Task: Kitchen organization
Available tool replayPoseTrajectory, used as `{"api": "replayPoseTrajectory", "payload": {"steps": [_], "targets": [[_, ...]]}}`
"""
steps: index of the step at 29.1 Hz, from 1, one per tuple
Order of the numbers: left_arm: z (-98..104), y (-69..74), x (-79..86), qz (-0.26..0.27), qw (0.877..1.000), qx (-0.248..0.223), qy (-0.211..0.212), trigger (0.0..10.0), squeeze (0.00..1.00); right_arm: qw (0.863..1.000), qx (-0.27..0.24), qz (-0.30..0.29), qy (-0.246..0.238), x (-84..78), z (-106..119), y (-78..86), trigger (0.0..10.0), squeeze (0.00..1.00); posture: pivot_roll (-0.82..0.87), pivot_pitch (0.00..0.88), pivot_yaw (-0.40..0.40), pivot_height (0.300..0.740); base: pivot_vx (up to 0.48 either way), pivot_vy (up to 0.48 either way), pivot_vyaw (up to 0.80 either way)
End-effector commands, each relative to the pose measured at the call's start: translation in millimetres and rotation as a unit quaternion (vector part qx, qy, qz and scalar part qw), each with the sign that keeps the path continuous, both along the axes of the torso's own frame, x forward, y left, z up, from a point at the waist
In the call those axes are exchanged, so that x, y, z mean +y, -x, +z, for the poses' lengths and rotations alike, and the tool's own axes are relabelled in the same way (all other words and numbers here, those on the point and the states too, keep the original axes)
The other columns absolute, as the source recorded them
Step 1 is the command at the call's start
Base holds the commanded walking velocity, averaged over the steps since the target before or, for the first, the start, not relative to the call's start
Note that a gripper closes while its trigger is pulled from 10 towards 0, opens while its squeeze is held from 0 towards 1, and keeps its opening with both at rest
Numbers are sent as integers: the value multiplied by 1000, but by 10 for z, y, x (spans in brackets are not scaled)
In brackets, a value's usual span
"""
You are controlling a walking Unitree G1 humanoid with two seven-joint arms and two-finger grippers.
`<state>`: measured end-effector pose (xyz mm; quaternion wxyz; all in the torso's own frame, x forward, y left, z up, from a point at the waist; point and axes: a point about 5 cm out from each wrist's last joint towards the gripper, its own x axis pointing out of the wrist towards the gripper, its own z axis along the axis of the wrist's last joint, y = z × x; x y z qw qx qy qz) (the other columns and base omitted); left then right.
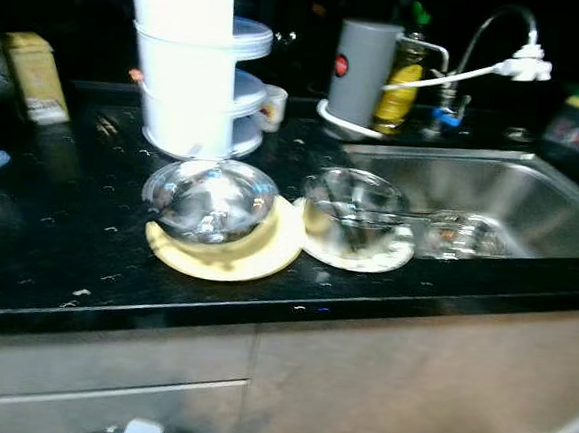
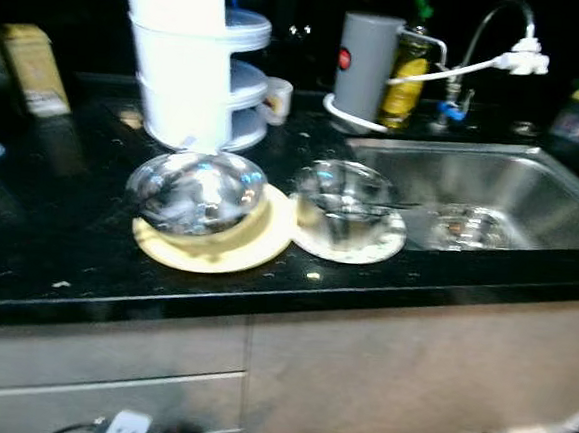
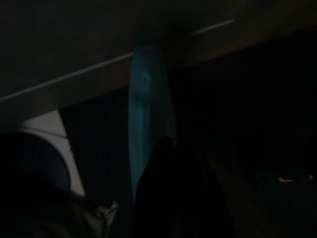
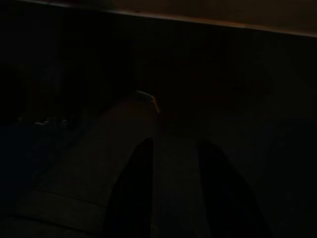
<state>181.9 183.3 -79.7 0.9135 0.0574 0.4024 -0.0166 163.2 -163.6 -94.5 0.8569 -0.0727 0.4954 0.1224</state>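
my right tool [image 4: 171,188] hung idle, fingers apart; left tool's state i couldn't tell. i judged lifting the metal bowl [image 1: 211,198] off its yellow plate [image 1: 228,252] needed a rim grip.

My right gripper [image 4: 173,198] is showing two long black fingers [image 4: 131,193], narrow at the tips and getting wider toward my wrist. My left gripper [image 3: 176,193] is looking like one dark, rounded black shape in the shade.

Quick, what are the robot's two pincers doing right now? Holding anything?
Left pincer: hanging idle in the dark; open or closed cannot be told.
Right pincer: hanging idle, fingers apart, open, holding nothing.
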Motion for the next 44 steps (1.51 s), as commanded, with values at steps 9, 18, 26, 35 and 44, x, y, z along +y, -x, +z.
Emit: {"api": "replayPoseTrajectory", "payload": {"steps": [9,18,26,35,44], "targets": [[-8,17,-20,1,1000,0,2,10000,0,1000,14,3,-3,85,-28,46,10000,0,-38,93,-60,740,0,-370,0],[-6,15,-17,2,1000,0,3,10000,0,1000,14,4,-4,109,-26,36,10000,0,-38,93,-60,740,0,-324,0],[-9,22,-11,1,1000,1,2,10000,0,1000,13,5,-3,78,-26,45,10000,0,-37,89,-58,740,0,-312,0],[-8,23,-6,-1,1000,1,2,10000,0,1000,14,4,-2,65,-29,52,10000,0,-37,86,-57,740,0,-311,0],[-31,49,2,38,999,13,30,10000,0,1000,16,3,-2,42,-34,69,10000,0,-36,90,-58,740,0,213,0]]}}
